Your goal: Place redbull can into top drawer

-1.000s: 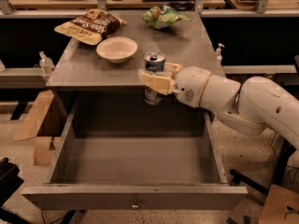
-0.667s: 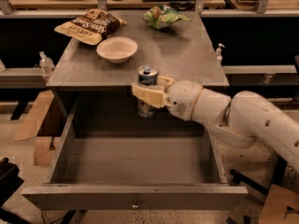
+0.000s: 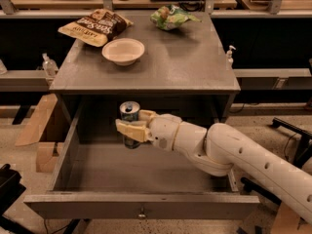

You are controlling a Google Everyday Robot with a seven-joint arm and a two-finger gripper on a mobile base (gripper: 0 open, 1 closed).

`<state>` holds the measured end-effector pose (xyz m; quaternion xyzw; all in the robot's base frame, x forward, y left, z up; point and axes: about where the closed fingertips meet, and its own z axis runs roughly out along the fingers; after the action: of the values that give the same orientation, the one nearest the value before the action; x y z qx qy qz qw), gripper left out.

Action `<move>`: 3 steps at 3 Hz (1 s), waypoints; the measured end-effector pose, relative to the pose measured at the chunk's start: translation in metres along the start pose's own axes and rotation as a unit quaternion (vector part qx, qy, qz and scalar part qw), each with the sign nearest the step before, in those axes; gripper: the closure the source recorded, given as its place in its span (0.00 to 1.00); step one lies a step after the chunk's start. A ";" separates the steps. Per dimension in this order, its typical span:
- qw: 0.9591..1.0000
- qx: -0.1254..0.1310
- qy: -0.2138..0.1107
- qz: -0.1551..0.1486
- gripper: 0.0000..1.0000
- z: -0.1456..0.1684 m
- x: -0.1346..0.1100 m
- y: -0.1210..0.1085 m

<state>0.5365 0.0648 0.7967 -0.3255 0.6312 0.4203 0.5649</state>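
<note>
Lowered and moved leftward, the gripper [image 3: 128, 130] grasps the redbull can [image 3: 129, 111] upright over the top drawer [image 3: 97, 206].

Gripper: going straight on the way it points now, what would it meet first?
Probably the top drawer's side wall at picture left. The gripper, shut on the redbull can, points that way over the drawer floor; whether it would clear the wall is unclear.

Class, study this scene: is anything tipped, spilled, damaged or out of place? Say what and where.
Nothing stands out. The gripper has its jaws shut on the redbull can, upright over the open top drawer. The bowl sits upright on the tabletop, with a brown chip bag and a green snack bag further back; no spills show.
</note>
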 end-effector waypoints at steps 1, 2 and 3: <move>0.999 -0.032 0.008 -0.034 1.00 0.032 0.025 0.000; 0.996 -0.059 0.001 -0.068 1.00 0.060 0.046 0.000; 0.991 -0.070 -0.008 -0.115 1.00 0.088 0.085 -0.002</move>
<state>0.5641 0.1484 0.7118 -0.4309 0.5544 0.3981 0.5904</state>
